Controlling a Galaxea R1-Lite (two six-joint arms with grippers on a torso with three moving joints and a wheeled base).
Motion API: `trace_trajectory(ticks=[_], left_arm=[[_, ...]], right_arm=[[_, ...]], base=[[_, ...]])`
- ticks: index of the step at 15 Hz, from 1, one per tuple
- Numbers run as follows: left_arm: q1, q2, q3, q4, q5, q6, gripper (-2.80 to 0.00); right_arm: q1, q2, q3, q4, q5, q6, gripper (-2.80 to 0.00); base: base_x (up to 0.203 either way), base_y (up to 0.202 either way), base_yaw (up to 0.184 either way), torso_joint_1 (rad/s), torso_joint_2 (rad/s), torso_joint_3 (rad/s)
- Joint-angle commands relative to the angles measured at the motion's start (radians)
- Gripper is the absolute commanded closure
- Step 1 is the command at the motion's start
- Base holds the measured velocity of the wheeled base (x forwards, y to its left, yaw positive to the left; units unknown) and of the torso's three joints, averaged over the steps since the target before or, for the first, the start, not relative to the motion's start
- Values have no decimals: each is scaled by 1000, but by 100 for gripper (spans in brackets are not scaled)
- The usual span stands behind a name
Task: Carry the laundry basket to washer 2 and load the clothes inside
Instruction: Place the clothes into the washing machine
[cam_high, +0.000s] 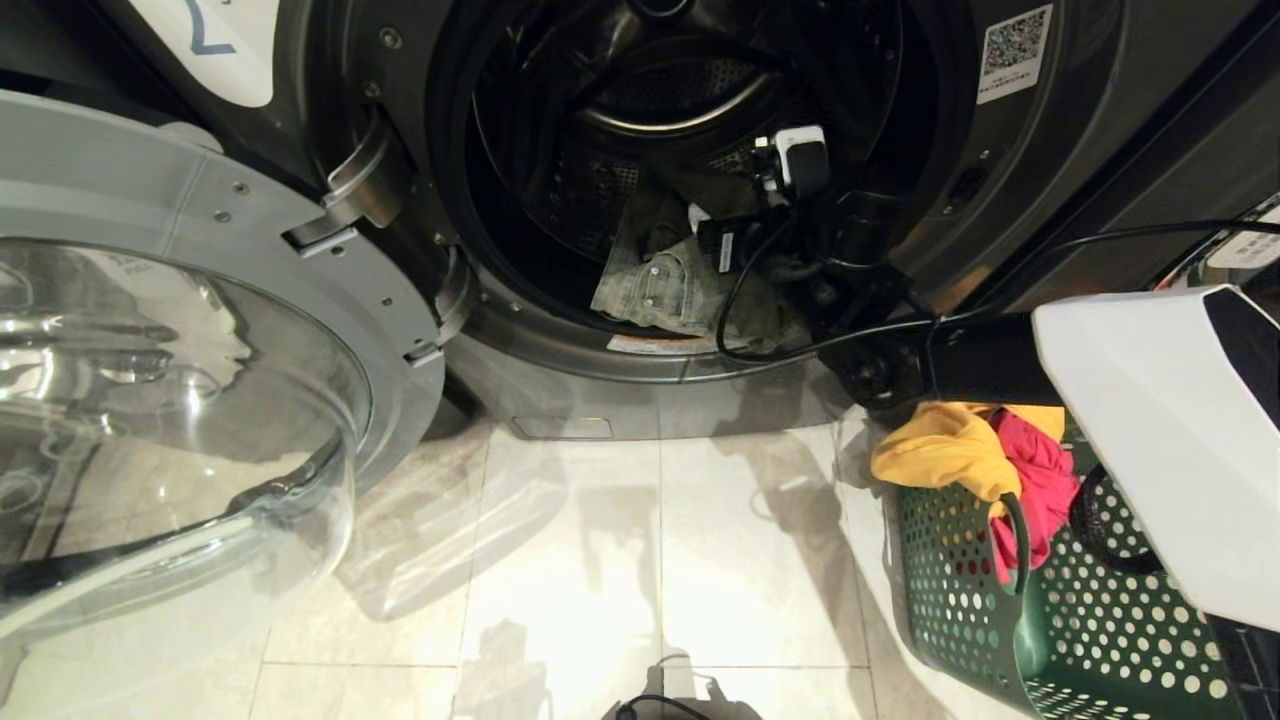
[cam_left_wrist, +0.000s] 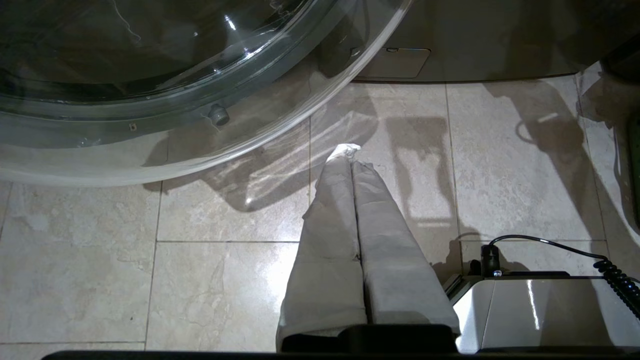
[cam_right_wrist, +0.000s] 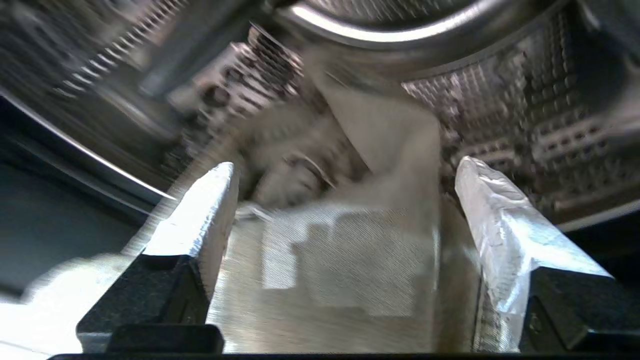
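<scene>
pale tiled floor (cam_high: 560, 560) carries washer 2 (cam_high: 640, 390) and the green laundry basket (cam_high: 960, 610).

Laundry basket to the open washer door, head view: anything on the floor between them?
Nothing. In the head view the floor tiles between the laundry basket and the open washer door are bare, showing only shadows and reflections.

washer 2 (cam_high: 420, 200) door open; grey-green trousers (cam_high: 665, 285) in drum. Yellow cloth (cam_high: 945, 450) and red-pink cloth (cam_high: 1040, 490) in green laundry basket (cam_high: 960, 600).

Dark green hole-dotted basket (cam_high: 960, 590), yellow cloth (cam_high: 945, 450), red-pink cloth (cam_high: 1040, 490).
</scene>
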Motion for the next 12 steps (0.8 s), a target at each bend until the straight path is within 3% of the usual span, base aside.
trace_trajectory(ticks=[1,6,10,12], left_arm=[[0,1,0,0,0,-1,0],[0,0,0,0,0,0,0],[0,0,0,0,0,0,0],[0,0,0,0,0,0,0]], right_arm=[[30,-117,67,-1,2,0,-280],[102,-362,452,-2,127,1,-280],[135,-489,732,-9,154,6,-280],[138,-495,793,-18,156,6,-280]], base=[[0,0,0,0,0,0],[0,0,0,0,0,0],[0,0,0,0,0,0],[0,0,0,0,0,0]])
